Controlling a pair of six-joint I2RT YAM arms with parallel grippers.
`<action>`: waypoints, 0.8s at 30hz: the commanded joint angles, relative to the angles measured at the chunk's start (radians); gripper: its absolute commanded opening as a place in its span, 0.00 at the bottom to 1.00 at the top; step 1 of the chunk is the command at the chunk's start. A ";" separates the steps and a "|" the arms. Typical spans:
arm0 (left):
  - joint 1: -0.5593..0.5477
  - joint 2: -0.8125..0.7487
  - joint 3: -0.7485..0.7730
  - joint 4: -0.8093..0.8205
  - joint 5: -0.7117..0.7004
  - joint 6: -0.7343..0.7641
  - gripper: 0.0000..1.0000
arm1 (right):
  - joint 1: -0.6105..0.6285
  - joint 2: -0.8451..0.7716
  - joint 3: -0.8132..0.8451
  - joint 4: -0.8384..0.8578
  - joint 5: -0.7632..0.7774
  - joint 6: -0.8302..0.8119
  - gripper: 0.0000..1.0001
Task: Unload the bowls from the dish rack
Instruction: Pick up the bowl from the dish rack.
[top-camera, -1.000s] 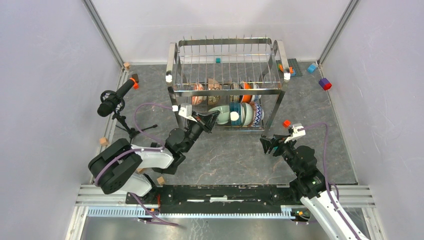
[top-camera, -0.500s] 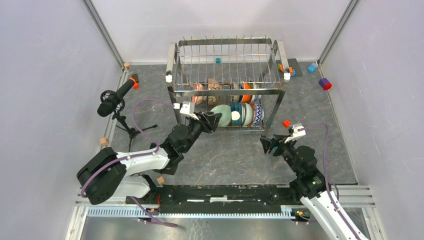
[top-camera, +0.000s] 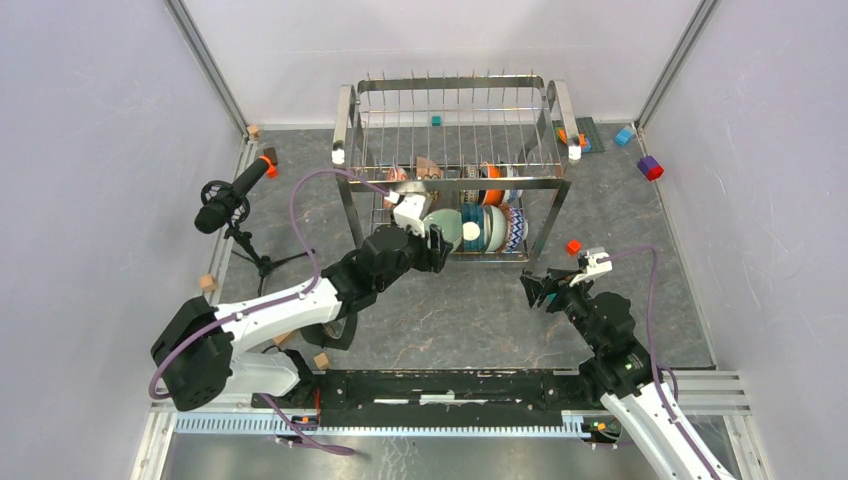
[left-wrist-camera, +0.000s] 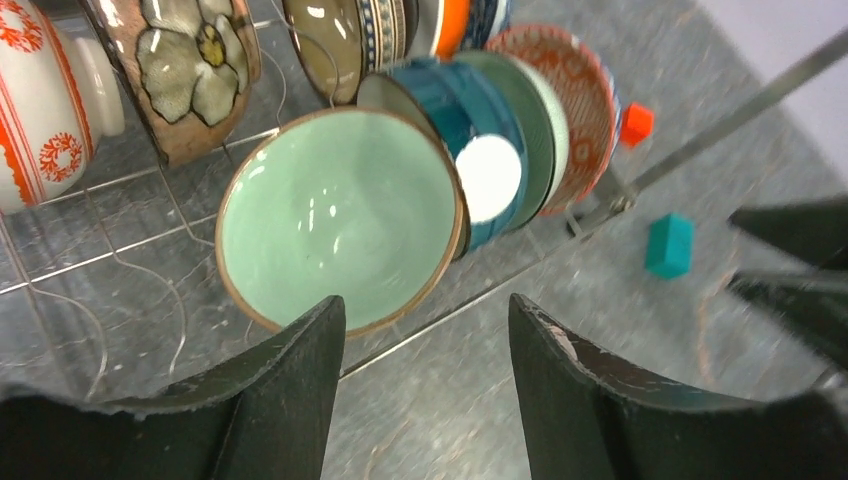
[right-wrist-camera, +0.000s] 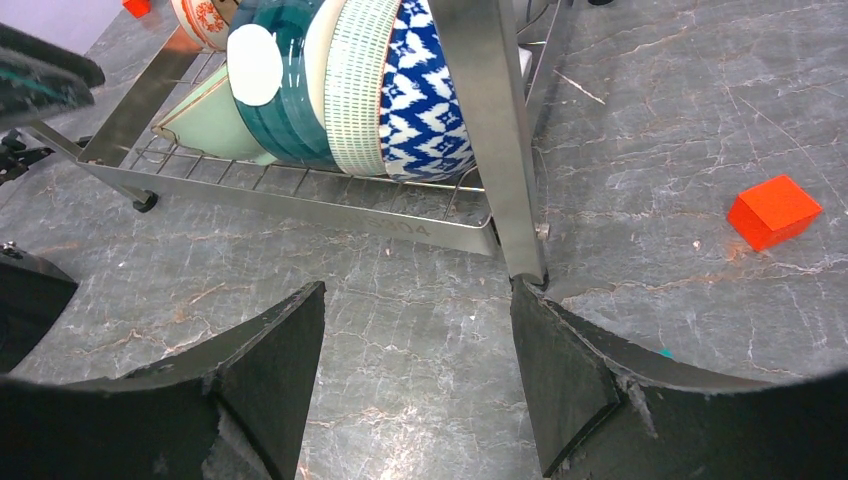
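**Left end effector at the pale green bowl, lower tier of the dish rack**

The pale green bowl (left-wrist-camera: 340, 230) stands on edge at the left end of the row on the lower tier of the dish rack (top-camera: 455, 183). Its hollow is turned toward your left end effector (left-wrist-camera: 425, 310). That end effector is spread, with its fingers (left-wrist-camera: 290, 400) just near of the bowl's lower rim. You cannot tell from the wrist view whether a tip touches the rim. A teal bowl (left-wrist-camera: 480, 160) leans against the green one from the right, and a blue-and-white bowl (right-wrist-camera: 425, 100) sits farther right in the same row. Your right end effector (right-wrist-camera: 415, 300) is also spread and holds nothing. It hangs over the tabletop (top-camera: 460, 310) near the rack's near right leg, apart from the bowls. An orange block (right-wrist-camera: 772, 212) lies on the tabletop just right of that leg.
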 joint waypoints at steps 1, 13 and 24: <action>0.001 0.018 0.107 -0.229 0.075 0.237 0.68 | 0.004 -0.013 0.001 0.015 -0.009 -0.004 0.74; 0.000 -0.055 -0.139 0.153 -0.012 0.096 0.65 | 0.009 -0.013 0.002 0.015 -0.011 -0.005 0.74; 0.000 -0.142 -0.081 -0.188 -0.223 -0.650 0.67 | 0.012 -0.023 0.003 0.007 -0.004 0.003 0.74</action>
